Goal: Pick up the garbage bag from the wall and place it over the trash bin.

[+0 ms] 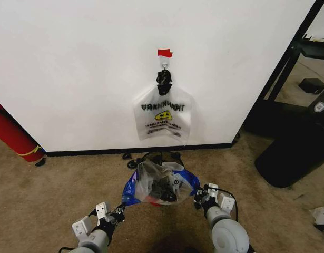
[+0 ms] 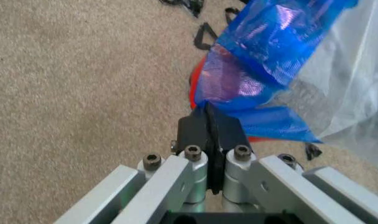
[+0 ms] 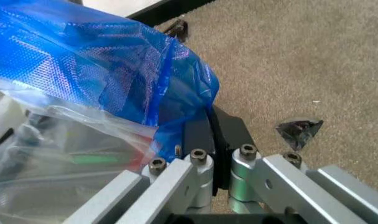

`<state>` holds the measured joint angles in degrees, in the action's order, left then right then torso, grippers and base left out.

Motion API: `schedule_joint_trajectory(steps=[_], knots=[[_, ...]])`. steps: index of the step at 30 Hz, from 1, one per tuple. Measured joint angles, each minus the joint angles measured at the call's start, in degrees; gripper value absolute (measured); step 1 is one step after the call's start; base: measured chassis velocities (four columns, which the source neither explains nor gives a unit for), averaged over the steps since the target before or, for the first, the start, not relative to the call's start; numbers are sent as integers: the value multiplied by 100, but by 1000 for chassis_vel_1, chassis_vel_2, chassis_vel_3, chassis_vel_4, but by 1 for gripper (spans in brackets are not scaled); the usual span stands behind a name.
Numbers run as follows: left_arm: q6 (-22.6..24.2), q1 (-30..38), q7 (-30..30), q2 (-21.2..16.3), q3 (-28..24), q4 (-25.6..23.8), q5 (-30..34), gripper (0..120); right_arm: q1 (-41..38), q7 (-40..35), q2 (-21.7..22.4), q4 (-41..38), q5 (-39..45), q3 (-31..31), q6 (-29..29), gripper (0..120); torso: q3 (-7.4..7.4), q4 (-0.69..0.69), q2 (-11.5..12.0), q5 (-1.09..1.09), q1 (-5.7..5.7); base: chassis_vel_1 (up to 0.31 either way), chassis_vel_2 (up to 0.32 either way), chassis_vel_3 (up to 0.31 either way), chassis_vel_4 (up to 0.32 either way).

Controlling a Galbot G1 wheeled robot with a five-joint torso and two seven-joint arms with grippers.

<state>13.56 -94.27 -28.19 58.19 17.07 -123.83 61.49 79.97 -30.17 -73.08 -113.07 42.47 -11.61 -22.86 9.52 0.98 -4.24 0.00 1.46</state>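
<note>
The garbage bag [image 1: 151, 179], clear plastic with blue tape on its handles, is spread between my two grippers low over the carpet, in front of the wall [image 1: 72, 63]. My left gripper [image 1: 120, 210] is shut on the bag's left blue handle [image 2: 263, 51], its fingers [image 2: 192, 133] pinching the tape. My right gripper [image 1: 197, 197] is shut on the right blue handle [image 3: 114, 70]. The trash bin [image 1: 164, 191] shows dark through the plastic, directly under the bag. A strip of its red base [image 2: 197, 77] peeks out beside the handle.
A second smiley bag [image 1: 163, 118] hangs from a hook [image 1: 164, 62] under red tape [image 1: 164, 52] on the wall. A red cylinder [image 1: 11, 134] leans at the left. Black furniture [image 1: 293, 153] stands at the right. A black scrap [image 3: 299, 130] lies on the carpet.
</note>
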Motion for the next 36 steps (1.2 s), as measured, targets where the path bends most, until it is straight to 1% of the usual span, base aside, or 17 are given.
schedule_joint_trajectory(steps=[6, 10, 12, 20, 24, 30, 36], knots=[[-16, 362, -3, 63, -47, 236, -43, 0, -258, 16, -70, 280, 76, -24, -12, 0, 0, 1, 0, 0, 0, 0, 0, 0, 0], [-14, 473, -4, 27, -157, 332, -156, 0, -464, 21, -87, 454, 155, -29, -34, 0, 0, 0, 0, 0, 0, 0, 0, 0, 0], [-16, 604, 2, -20, -330, 448, -300, 0, -685, 30, -87, 676, 219, -8, -86, 0, 0, 0, 0, 0, 0, 0, 0, 0, 0], [-20, 935, 16, 63, -503, 696, -436, 0, -1106, 79, -101, 1114, 238, 85, -113, 0, 0, 0, 0, 0, 0, 0, 0, 0, 0], [-34, 991, 41, 114, -552, 835, -528, 0, -1152, 149, -97, 1190, 201, 110, -109, 0, 0, 0, 0, 0, 0, 0, 0, 0, 0], [-85, 1075, 113, 307, -722, 1095, -818, 0, -1143, 315, -93, 1317, 29, 150, -67, 0, 0, 0, 0, 0, 0, 0, 0, 0, 0], [-86, 1095, 119, 387, -813, 1112, -909, 0, -1101, 329, -100, 1330, -30, 148, -89, 0, 0, 0, 0, 0, 0, 0, 0, 0, 0]])
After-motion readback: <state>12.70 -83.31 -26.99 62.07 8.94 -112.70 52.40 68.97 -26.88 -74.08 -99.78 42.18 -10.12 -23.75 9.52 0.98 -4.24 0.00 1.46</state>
